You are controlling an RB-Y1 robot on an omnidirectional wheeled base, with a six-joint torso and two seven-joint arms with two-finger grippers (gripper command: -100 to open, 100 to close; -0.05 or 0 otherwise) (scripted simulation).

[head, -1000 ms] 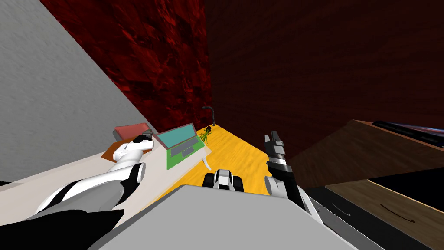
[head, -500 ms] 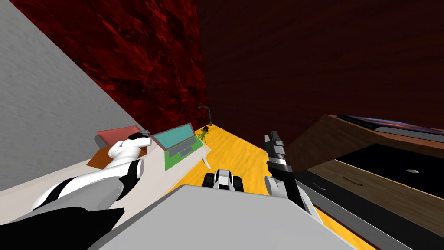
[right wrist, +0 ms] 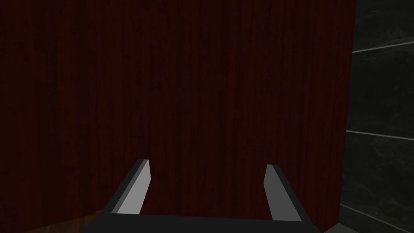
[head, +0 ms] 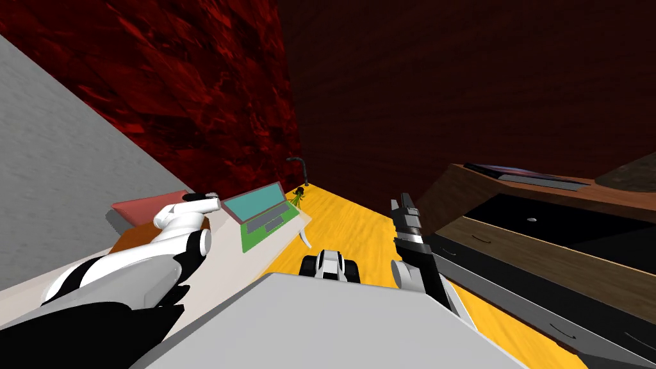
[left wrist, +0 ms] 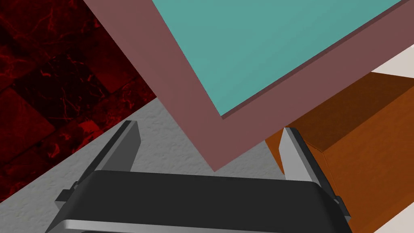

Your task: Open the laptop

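Two light grey fingers (left wrist: pixel 125 143) of your left gripper (left wrist: pixel 210 128) stand apart. A corner of the laptop's lid (left wrist: pixel 182 101) pokes into the gap between them. Neither blade visibly presses it, so nothing is clamped. The placement suits a push on the lid, I'd judge, since a far corner gives the most leverage over the hinge. Past that corner the teal screen (left wrist: pixel 262 48) faces the hand inside its dull mauve frame. An orange-brown box (left wrist: pixel 364 133) sits just beyond one finger. Behind the lid, a grey textured wall (left wrist: pixel 161 135) meets a red marbled wall (left wrist: pixel 48 89).

In the head view your left gripper (head: pixel 208 198) sits left of centre, at the lid's outer upper corner. The laptop (head: pixel 262 214) lies just right of it on a pale desk (head: pixel 225 259). Its lid is raised well off the green keyboard deck (head: pixel 256 238), so you can count it as open or nearly so. Probably little is left but easing the hand clear without nudging the lid back. At the desk's far end, near the frame's middle, stand a small green plant (head: pixel 298 196) and a dark bent lamp (head: pixel 301 166).

Your right gripper (head: pixel 405 206) points up at right of centre over the yellow-orange floor (head: pixel 359 224). Its fingers (right wrist: pixel 135 184) are spread and empty, parked out of the way.
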